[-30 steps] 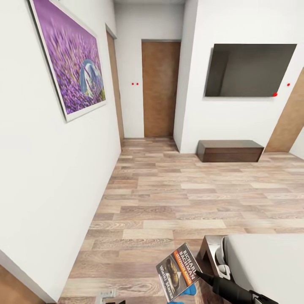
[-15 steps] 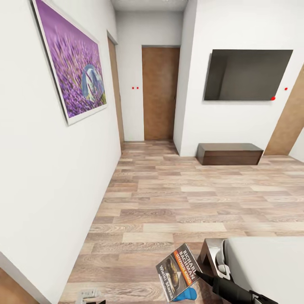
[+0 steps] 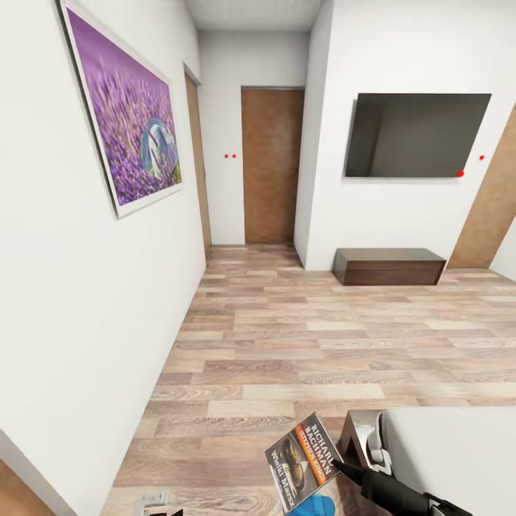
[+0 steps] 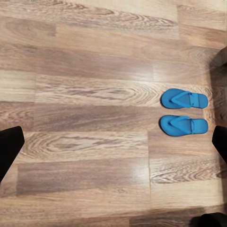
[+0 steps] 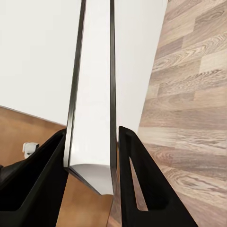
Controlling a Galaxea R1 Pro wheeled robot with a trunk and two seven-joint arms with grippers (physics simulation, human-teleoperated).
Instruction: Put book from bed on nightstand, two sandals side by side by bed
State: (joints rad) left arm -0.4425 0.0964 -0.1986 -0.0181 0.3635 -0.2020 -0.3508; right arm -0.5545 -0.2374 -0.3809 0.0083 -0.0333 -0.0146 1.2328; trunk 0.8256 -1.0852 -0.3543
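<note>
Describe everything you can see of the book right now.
The book is a thin paperback with a dark cover, a photo, an orange band and white "RICHARD BACHMAN" lettering. The right gripper holds it clamped between its jaws, tilted, off the bed and above the floor. The right wrist view shows its white page edge between dark covers.

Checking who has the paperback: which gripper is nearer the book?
Right. The right gripper is shut on the book; the left gripper hangs open over the floor.
</note>
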